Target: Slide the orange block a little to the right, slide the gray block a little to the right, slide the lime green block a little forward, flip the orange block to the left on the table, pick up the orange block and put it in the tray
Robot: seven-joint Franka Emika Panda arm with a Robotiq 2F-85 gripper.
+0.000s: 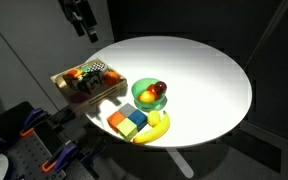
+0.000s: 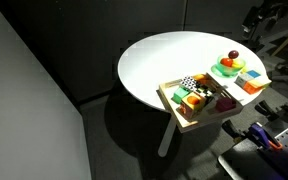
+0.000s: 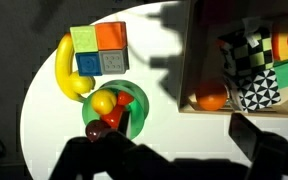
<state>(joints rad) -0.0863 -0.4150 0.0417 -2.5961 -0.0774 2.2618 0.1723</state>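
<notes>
In the wrist view the blocks sit together in a two-by-two square on the white table. The lime green block (image 3: 85,40) and the orange block (image 3: 111,37) form one row. A blue block (image 3: 87,64) and the gray block (image 3: 114,63) form the other. The orange block also shows in an exterior view (image 1: 117,120). The tan tray (image 3: 189,60) holds patterned toys and a round orange fruit (image 3: 212,100); it shows in both exterior views (image 1: 64,76) (image 2: 174,103). My gripper (image 3: 189,150) is open and empty, high above the table (image 1: 81,20), touching nothing.
A yellow banana (image 3: 64,65) curves against the block square. A green bowl (image 3: 134,100) with toy fruit stands beside the blocks. The round white table (image 1: 204,80) has bare surface on its far side. Its edge is close to the blocks.
</notes>
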